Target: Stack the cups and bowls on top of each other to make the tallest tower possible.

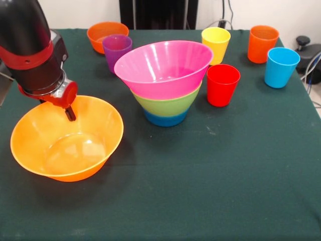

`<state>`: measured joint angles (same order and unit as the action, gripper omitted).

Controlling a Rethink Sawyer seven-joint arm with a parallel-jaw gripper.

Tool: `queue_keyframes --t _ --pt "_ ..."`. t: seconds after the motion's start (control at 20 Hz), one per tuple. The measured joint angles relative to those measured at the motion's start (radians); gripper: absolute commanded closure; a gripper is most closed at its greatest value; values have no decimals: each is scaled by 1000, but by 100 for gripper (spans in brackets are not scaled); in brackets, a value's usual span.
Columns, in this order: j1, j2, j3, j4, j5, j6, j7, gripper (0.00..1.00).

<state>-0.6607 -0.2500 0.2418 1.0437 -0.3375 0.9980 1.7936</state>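
Note:
A large orange bowl (pixel 93 133) hangs at the left, tilted toward the camera. My gripper (pixel 70 114) is shut on its far rim; one black finger shows inside the rim and the other is hidden behind it. At the centre stands the tower: a small blue bowl (pixel 165 119) at the base, a green bowl (pixel 168 104) in it and a pink bowl (pixel 163 65) on top. A purple cup (pixel 116 50) stands behind the tower's left side. Upright to the right are a yellow cup (pixel 216 42), a red cup (pixel 222 84), an orange cup (pixel 262 43) and a light blue cup (pixel 280 67).
A small orange bowl (pixel 103 31) sits at the far left behind the purple cup. The dark green tablecloth (pixel 210 191) covers the table. A black object with cables (pixel 307 49) lies just off the table's right edge.

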Motion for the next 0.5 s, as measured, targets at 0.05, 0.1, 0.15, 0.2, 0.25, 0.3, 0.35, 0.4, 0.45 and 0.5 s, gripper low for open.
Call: queue_keyframes --t 0.05,0.1,0.15,0.2,0.25,0.3,0.35,0.4,0.45,0.5 --pt "0 0 1 0 0 0 0 0" --pt "0 0 1 0 0 0 0 0" --pt "0 1 2 0 0 0 0 0" --pt "0 1 2 0 0 0 0 0" --pt "0 2 3 0 0 0 0 0" --pt "0 2 3 0 0 0 0 0" --pt "0 3 3 0 0 0 0 0" --pt "0 3 3 -1 0 0 0 0" --pt "0 3 3 -1 0 0 0 0" --pt "0 3 4 -3 1 -1 0 100"
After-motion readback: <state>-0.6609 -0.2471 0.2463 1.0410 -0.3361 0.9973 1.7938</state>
